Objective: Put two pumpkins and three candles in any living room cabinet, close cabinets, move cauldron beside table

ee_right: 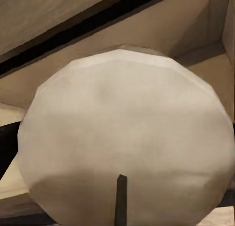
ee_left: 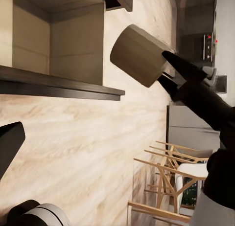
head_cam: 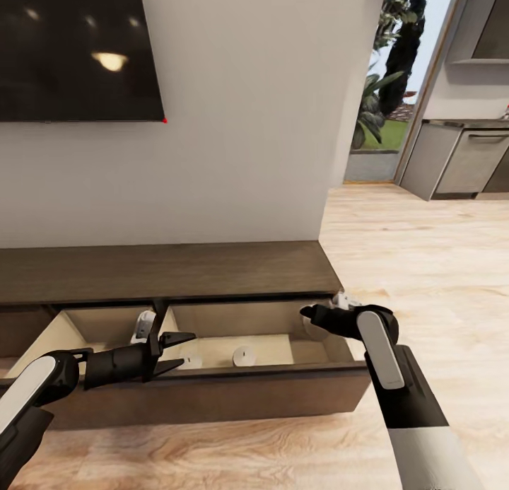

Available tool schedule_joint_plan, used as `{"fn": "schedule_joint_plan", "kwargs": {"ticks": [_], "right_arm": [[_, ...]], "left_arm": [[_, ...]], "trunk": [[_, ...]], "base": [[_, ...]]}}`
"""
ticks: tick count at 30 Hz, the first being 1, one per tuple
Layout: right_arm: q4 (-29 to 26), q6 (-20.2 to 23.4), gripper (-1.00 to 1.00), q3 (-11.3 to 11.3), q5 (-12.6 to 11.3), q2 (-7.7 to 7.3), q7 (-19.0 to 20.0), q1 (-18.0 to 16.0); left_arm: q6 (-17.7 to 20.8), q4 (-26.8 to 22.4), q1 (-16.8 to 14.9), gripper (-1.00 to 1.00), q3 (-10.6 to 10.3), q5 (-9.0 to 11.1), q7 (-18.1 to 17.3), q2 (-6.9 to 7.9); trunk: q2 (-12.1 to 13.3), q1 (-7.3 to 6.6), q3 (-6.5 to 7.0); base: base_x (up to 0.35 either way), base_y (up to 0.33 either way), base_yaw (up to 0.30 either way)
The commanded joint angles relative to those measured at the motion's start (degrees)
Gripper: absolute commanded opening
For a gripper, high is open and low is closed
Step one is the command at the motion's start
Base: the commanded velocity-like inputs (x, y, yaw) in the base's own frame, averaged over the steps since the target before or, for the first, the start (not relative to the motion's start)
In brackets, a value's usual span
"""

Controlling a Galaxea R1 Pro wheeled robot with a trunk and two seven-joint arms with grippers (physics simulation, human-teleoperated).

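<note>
Your right gripper (head_cam: 319, 313) grips a candle (head_cam: 311, 327) over the open drawer (head_cam: 212, 387) at lower centre.
Head view: your left gripper (head_cam: 185, 348) gapes wide, empty; two candles (head_cam: 244, 355) lie in the drawer. Left wrist view: held candle (ee_left: 139, 55), upper centre. Right wrist view: candle (ee_right: 127, 138) centred, close.

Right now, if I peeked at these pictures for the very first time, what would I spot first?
First you would spot the long dark cabinet under the black TV, with its drawer pulled open and two pale candles sitting inside. Next, the right gripper holds another candle over the drawer's right end. The left gripper hangs open over the drawer's left part.
</note>
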Motion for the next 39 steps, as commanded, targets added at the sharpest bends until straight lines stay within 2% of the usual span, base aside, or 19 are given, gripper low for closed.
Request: {"fn": "schedule_joint_plan", "kwargs": {"ticks": [1, 7, 12, 14, 21, 26, 33, 37, 39], "right_arm": [[0.62, 0.03, -1.0, 0.05, -0.53, 0.05, -0.65, -0.05], [6.9, -0.18, -1.0, 0.47, -0.11, 0.13, -0.95, -0.05], [7.89, -0.77, -1.0, 4.11, 0.33, 0.13, -1.03, -0.05], [7.86, -1.14, -1.0, 4.55, 0.37, 0.13, -0.97, -0.05], [7.46, -1.9, -1.0, 4.84, 0.4, 0.13, -0.71, -0.05], [7.81, -5.75, -1.0, 5.03, 0.26, 0.06, -0.44, -0.05], [8.21, -8.52, -1.0, 5.42, 0.25, 0.13, -0.37, -0.05], [9.78, -9.38, -1.0, 9.21, 0.34, 0.18, -0.43, -0.05], [11.89, -9.48, -1.0, 10.24, 0.41, 0.22, -0.43, -0.05]], "left_arm": [[0.0, -0.04, -0.04, 1.0, -0.04, 0.61, 0.55, 0.04], [0.0, -0.05, -0.03, 1.0, -0.04, 0.61, 0.55, 0.04], [0.0, -0.05, -0.02, 1.0, -0.04, 0.61, 0.55, 0.04], [0.0, -0.05, -0.03, 1.0, -0.04, 0.61, 0.55, 0.04], [0.0, -0.05, -0.04, 1.0, 0.01, 0.61, 0.55, 0.02], [0.0, -0.05, -0.04, 1.0, -0.03, 0.61, 0.55, 0.01], [0.0, -0.05, -0.04, 1.0, -0.06, 0.61, 0.55, -0.03], [0.0, -0.05, -0.04, 1.0, -0.53, 0.61, 0.55, -0.05], [0.0, -0.05, -0.01, 1.0, -0.62, 0.61, 0.55, -0.04]], "trunk": [[-0.02, -0.01, -0.05], [-0.02, -0.01, -0.05], [-0.02, -0.01, -0.05], [-0.02, -0.01, -0.05], [-0.02, -0.01, -0.05], [-0.02, -0.01, -0.05], [-0.02, -0.01, -0.05], [-0.02, -0.01, -0.05], [-0.02, -0.01, -0.05]], "base": [[0.009, 0.0, 0.0], [0.002, 0.0, 0.0], [0.0, 0.0, 0.0], [0.0, 0.0, 0.0], [0.006, 0.0, 0.0], [0.091, 0.0, 0.0], [0.009, 0.0, 0.0], [0.0, 0.0, 0.0], [0.0, 0.0, 0.0]]}}
